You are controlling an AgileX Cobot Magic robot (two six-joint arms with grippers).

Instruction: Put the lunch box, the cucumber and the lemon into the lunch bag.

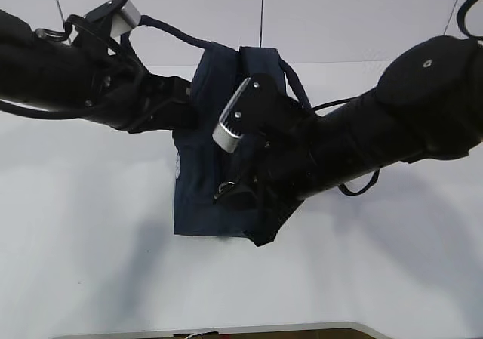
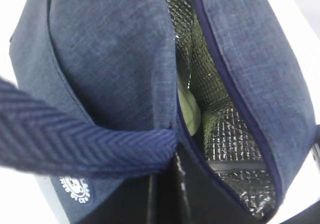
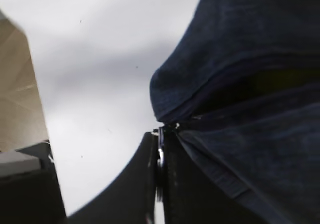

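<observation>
The navy lunch bag (image 1: 198, 195) stands mid-table between both arms. My left gripper (image 1: 186, 102) is shut on the bag's top rim where the handle strap (image 2: 75, 144) meets the zipper edge; its dark fingers (image 2: 165, 199) pinch the fabric there. The top gapes partly open in the left wrist view, showing silver lining (image 2: 230, 134) and a pale green, round-ended thing, apparently the cucumber, inside. My right gripper (image 3: 160, 140) is shut on the silver ring pull (image 3: 159, 156) at the zipper's end, seen too in the exterior view as the ring pull (image 1: 224, 189). The lemon is hidden.
The white table (image 1: 90, 226) spreads around the bag, with its front edge (image 1: 226, 330) near the bottom of the exterior view. Both black arms crowd over the bag's top. A loop handle (image 1: 298, 90) hangs behind the right arm.
</observation>
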